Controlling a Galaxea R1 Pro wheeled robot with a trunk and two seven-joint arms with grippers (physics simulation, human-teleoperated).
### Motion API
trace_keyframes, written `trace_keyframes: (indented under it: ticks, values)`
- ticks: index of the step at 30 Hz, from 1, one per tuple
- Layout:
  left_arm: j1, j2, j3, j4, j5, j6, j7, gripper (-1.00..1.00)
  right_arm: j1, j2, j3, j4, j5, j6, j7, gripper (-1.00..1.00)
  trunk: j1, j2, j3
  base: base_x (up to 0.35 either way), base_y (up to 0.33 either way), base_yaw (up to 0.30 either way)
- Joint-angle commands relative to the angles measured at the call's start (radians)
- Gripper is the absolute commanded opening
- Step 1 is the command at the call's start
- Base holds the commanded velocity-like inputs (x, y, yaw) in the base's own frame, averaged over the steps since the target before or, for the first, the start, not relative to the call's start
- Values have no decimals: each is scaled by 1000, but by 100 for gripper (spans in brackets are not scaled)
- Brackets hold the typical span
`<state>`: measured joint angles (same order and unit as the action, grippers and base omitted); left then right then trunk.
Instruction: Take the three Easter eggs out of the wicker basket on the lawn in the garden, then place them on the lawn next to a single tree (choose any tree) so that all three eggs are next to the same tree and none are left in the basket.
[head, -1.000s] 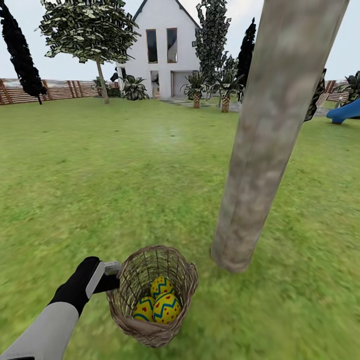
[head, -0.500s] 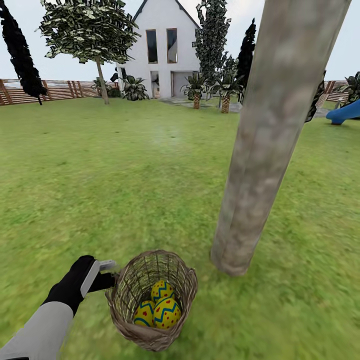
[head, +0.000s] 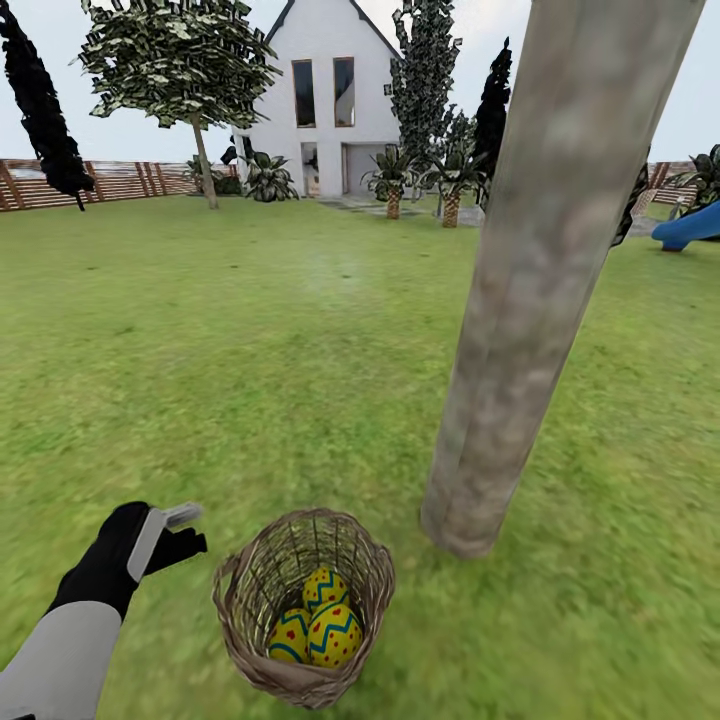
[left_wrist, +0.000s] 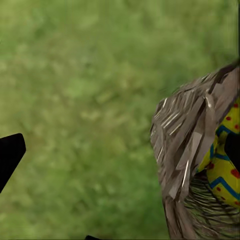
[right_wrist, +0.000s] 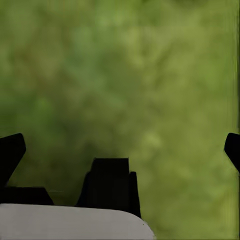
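The three eggs (head: 316, 620) lie bunched at the bottom of the basket (head: 300, 600), which stands upright on the lawn (head: 250, 350) just beside the tree (head: 520, 350), so each egg needs only a short carry to the trunk's foot. The left gripper (head: 180, 530) hangs beside the basket, apart from its rim, spread and empty. The right gripper (right_wrist: 120, 145) faces bare grass, fingers wide, holding nothing.
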<state>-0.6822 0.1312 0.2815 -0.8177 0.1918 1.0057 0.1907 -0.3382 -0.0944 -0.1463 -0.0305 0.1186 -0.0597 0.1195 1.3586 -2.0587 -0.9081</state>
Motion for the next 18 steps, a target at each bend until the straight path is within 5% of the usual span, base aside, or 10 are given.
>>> trace_keyframes:
  ticks: [1, 14, 18]
  values:
    - [0, 0, 4, -3, 11, 3, 9, 100, -2, 0, -9, -7, 11, -3, 4, 100, -4, 7, 2, 0, 0, 0]
    - [0, -1, 10, -5, 11, 2, 9, 100, -7, 2, -10, -179, 4, -5, 13, 100, -54, 98, 43, 0, 0, 0]
    - [0, -1, 10, -5, 12, 1, 9, 100, -8, 2, -11, -271, 4, -6, 150, 100, -69, 126, 56, 0, 0, 0]
